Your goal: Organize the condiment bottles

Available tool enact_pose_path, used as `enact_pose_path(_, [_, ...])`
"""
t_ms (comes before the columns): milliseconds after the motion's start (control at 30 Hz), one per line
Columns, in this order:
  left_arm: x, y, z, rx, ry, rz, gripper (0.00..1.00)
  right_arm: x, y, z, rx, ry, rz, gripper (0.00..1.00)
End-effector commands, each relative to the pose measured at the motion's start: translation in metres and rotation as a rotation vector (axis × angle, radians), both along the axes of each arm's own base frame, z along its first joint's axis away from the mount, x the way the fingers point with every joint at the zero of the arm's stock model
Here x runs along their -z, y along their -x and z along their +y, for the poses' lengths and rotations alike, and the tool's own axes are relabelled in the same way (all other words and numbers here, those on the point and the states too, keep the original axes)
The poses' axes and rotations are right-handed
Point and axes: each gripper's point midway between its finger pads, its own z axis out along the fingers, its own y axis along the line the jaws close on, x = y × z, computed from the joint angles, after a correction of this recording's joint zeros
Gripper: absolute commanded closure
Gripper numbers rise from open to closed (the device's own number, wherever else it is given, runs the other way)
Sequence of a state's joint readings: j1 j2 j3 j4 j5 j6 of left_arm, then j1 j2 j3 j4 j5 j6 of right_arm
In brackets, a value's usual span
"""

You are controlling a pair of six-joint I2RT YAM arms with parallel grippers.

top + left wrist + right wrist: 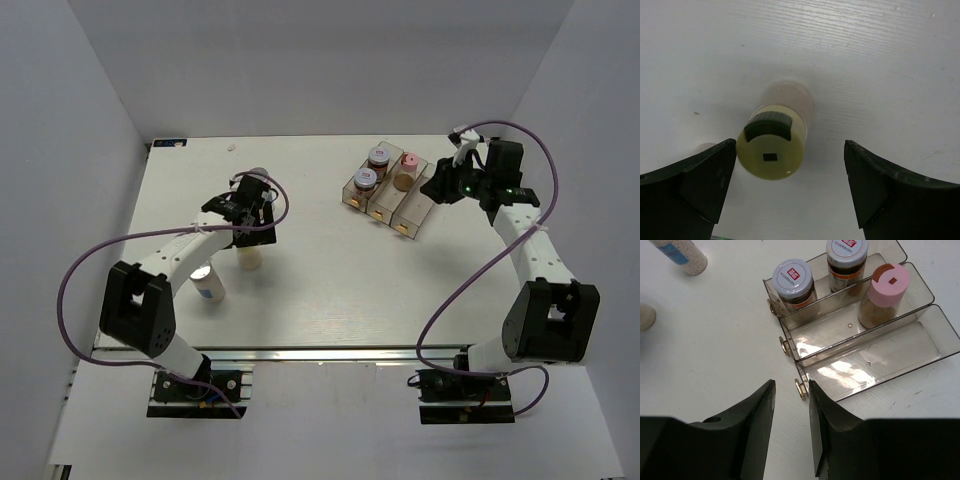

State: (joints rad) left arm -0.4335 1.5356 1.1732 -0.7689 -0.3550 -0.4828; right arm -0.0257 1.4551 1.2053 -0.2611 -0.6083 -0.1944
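A pale yellow condiment bottle point(771, 150) point(248, 258) stands upright on the table below my left gripper point(790, 185) point(245, 208). That gripper is open and hangs above the bottle, whose lid sits close to the left finger point(700, 185). A silver-lidded white and blue bottle point(207, 283) point(680, 255) stands nearer the left arm's base. Two dark brown bottles point(792, 282) point(846, 260) and a pink-lidded tan bottle point(885, 292) stand in the clear tray point(920, 347) point(408, 218). My right gripper point(791, 385) point(438, 187) hovers by the tray's near slot, its jaws narrowly apart with nothing between them.
Small gold handles point(800, 388) stick out from the tray's slot ends; one lies just beyond my right fingertip. The tray's near slot holds nothing. White walls point(80, 130) enclose the table on three sides.
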Motion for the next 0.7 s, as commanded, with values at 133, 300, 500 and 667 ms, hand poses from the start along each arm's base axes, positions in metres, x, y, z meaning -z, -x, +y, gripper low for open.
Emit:
enact_pose_path(133, [0.010, -0.014, -0.010, 0.015, 0.069, 0.017, 0.10, -0.018, 0.008, 0.001, 0.000, -0.013, -0.041, 0.61])
enact_pose_path(300, [0.006, -0.016, -0.009, 0.008, 0.069, 0.002, 0.21, -0.015, 0.014, 0.000, 0.005, -0.009, -0.033, 0.61])
enact_pose_path(500, [-0.002, -0.021, -0.010, 0.010, 0.071, -0.017, 0.54, -0.007, 0.020, 0.001, 0.003, -0.012, -0.008, 0.61])
enact_pose_path(667, [-0.022, -0.029, -0.028, 0.065, 0.142, -0.044, 0.87, -0.005, 0.026, 0.000, 0.005, -0.010, -0.001, 0.61])
